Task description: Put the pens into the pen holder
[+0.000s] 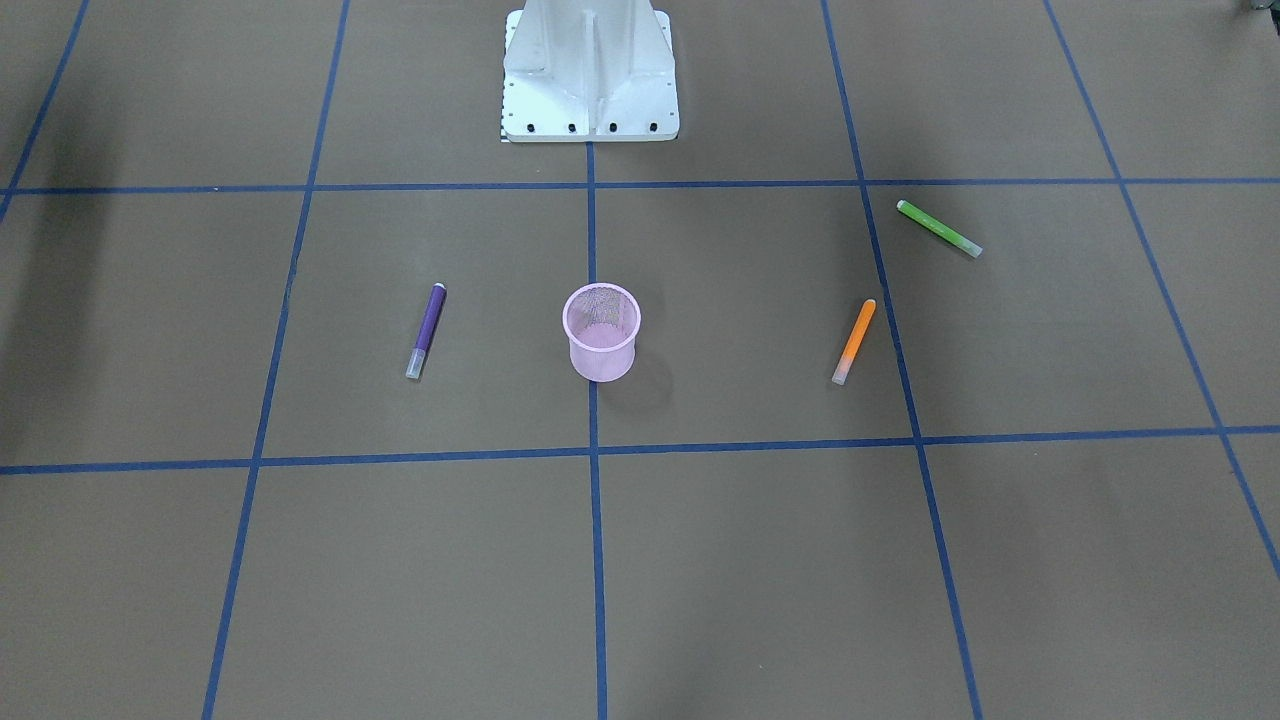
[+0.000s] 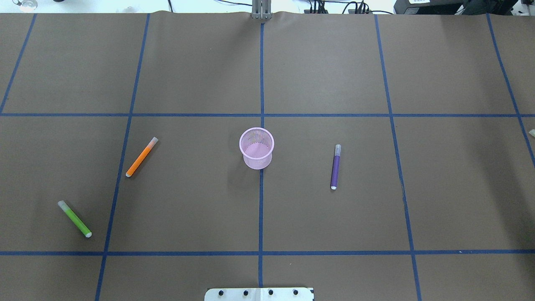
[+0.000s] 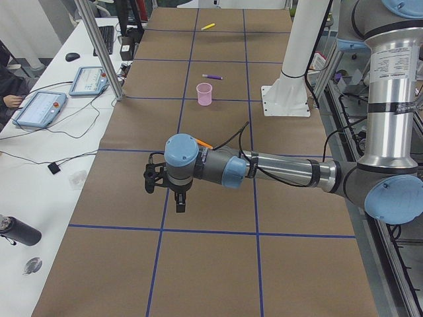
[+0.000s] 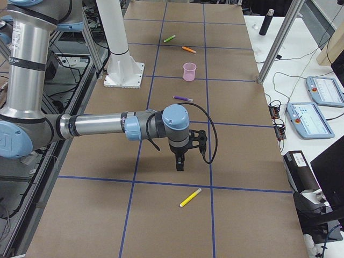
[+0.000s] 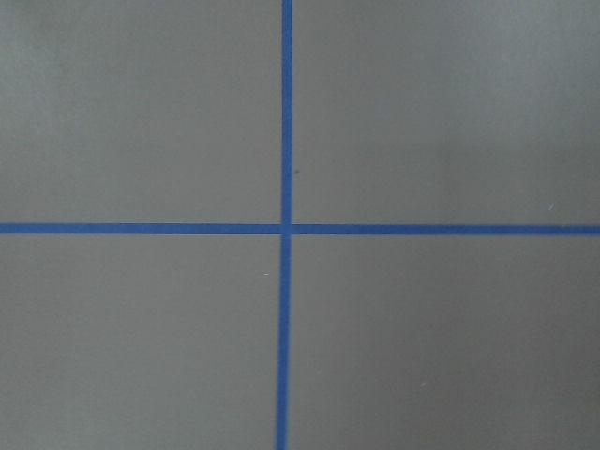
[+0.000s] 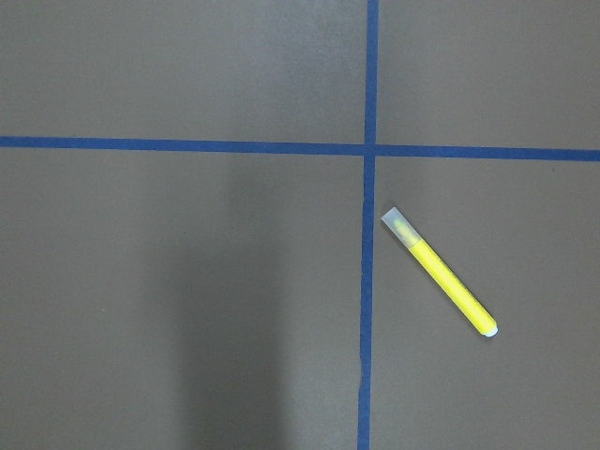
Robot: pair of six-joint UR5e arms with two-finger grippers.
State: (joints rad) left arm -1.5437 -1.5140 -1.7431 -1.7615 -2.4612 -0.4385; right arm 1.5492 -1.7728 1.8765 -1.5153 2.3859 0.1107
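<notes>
The pink mesh pen holder (image 2: 256,148) stands upright and empty at the table's middle. The purple pen (image 2: 335,166) lies to its right. The orange pen (image 2: 141,156) and the green pen (image 2: 75,219) lie to its left. A yellow pen (image 6: 439,271) lies far out on the right, below my right wrist camera. My left gripper (image 3: 179,205) hovers over the table's left end. My right gripper (image 4: 179,164) hovers over the right end, near the yellow pen (image 4: 190,198). Both grippers show only in the side views, so I cannot tell whether they are open or shut.
The robot's white base (image 1: 590,75) stands at the table's near edge. Blue tape lines (image 2: 261,209) grid the brown table cover. Teach pendants (image 4: 317,102) and cables lie on a side bench beyond the table. A dark bottle (image 3: 16,231) stands beside the left end.
</notes>
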